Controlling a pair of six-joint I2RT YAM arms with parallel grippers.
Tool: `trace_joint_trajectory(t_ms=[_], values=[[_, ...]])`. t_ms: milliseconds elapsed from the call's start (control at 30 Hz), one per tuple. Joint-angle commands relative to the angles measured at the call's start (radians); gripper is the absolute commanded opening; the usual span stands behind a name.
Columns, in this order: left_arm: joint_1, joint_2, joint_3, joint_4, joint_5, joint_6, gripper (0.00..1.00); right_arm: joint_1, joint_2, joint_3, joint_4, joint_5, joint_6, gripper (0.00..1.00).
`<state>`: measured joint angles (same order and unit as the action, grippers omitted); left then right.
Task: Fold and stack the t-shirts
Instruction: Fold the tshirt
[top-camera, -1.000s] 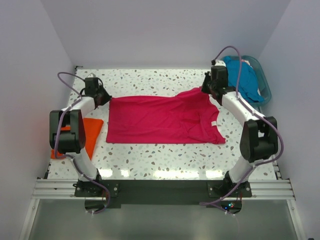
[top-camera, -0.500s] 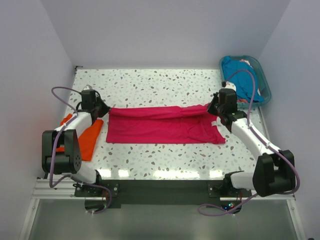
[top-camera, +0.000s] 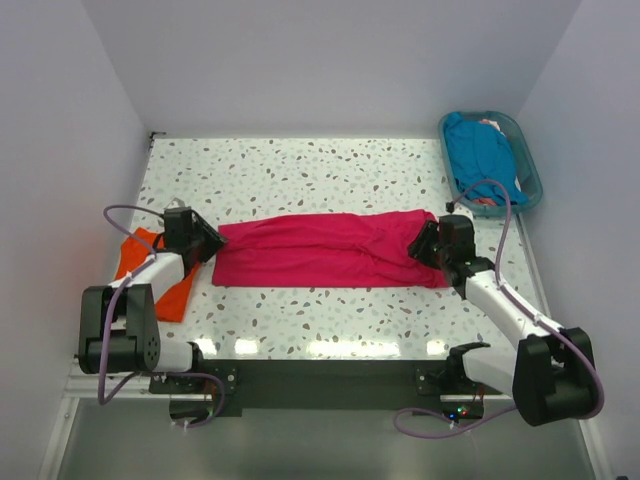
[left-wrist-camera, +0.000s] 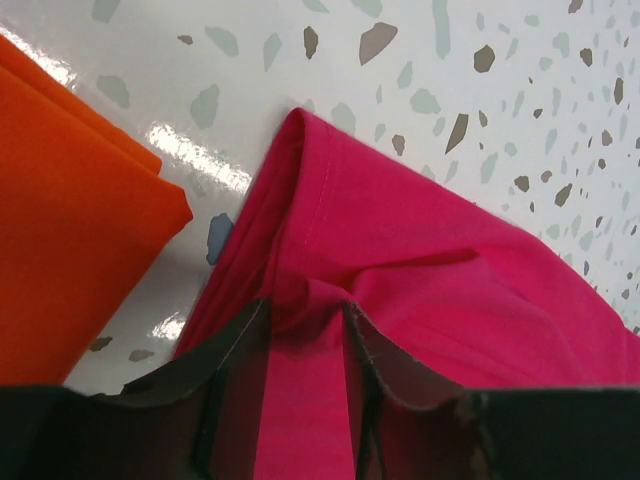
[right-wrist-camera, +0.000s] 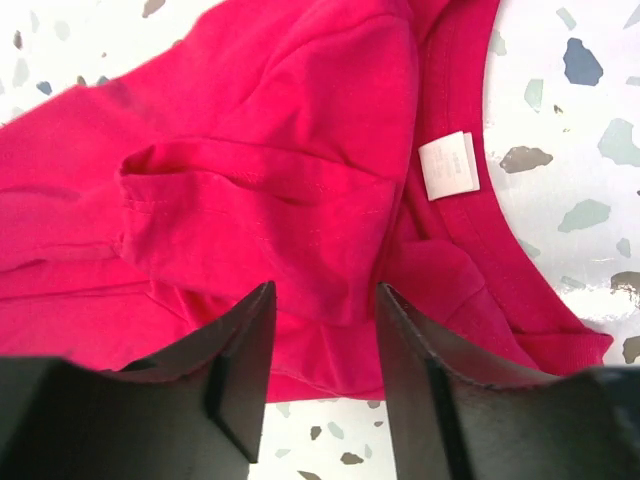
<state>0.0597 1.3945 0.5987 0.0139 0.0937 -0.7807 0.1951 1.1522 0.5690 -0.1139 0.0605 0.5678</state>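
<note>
A white speckled counter (top-camera: 330, 165) fills the floor of a booth with plain pale walls (top-camera: 330, 60). Across its middle lies the pink t-shirt (top-camera: 320, 250), doubled over lengthwise into a long band that runs from left to right. At the counter's left edge sits the orange t-shirt (top-camera: 176, 288), folded flat, just beside the pink one's left end and partly under the left arm. In the far right corner stands a teal basket (top-camera: 536, 182) with a blue t-shirt (top-camera: 480, 150) heaped inside it.

The left claw (top-camera: 212, 241) rests low at the pink shirt's left end. Its fingers (left-wrist-camera: 235, 365) stand a little apart, with cloth lying in the gap between them. The right claw (top-camera: 421, 246) is at the collar end, and its fingers (right-wrist-camera: 240, 350) are spread wider over the bunched cloth, pinching nothing. A small white label (right-wrist-camera: 448, 165) shows inside the neckband.
</note>
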Motion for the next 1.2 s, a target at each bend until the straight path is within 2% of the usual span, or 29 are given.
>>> trace_joint_trajectory(t_ms=[0, 67, 133, 267, 467, 700, 867, 967, 1000, 1133, 1167], values=[[0.014, -0.057, -0.016, 0.046, 0.006, -0.011, 0.41, -0.002, -0.055, 0.02, 0.062, 0.018, 0.007, 0.5], [0.012, -0.077, -0.008, 0.046, 0.0, -0.006, 0.53, -0.002, -0.037, 0.061, 0.056, 0.028, -0.016, 0.52], [0.009, -0.081, 0.007, 0.035, -0.008, 0.011, 0.55, -0.002, 0.036, 0.101, 0.054, -0.007, -0.043, 0.52], [-0.027, -0.069, 0.074, 0.012, -0.057, 0.041, 0.55, 0.023, 0.195, 0.239, 0.043, -0.036, -0.075, 0.51], [-0.142, -0.014, 0.165, -0.002, -0.092, 0.086, 0.54, 0.13, 0.386, 0.394, 0.01, 0.05, -0.106, 0.51], [-0.225, 0.047, 0.174, 0.032, -0.081, 0.081, 0.54, 0.245, 0.475, 0.466, -0.027, 0.199, -0.115, 0.54], [-0.276, 0.083, 0.181, 0.055, -0.069, 0.081, 0.53, 0.279, 0.524, 0.489, -0.05, 0.292, -0.109, 0.54], [-0.287, 0.089, 0.181, 0.061, -0.065, 0.081, 0.53, 0.297, 0.537, 0.494, -0.072, 0.328, -0.1, 0.39], [-0.288, 0.089, 0.179, 0.061, -0.065, 0.083, 0.52, 0.303, 0.534, 0.493, -0.078, 0.343, -0.095, 0.26], [-0.29, 0.078, 0.176, 0.066, -0.057, 0.084, 0.52, 0.332, 0.479, 0.462, -0.087, 0.369, -0.075, 0.07], [-0.291, 0.078, 0.173, 0.067, -0.052, 0.084, 0.52, 0.339, 0.45, 0.444, -0.089, 0.371, -0.072, 0.06]])
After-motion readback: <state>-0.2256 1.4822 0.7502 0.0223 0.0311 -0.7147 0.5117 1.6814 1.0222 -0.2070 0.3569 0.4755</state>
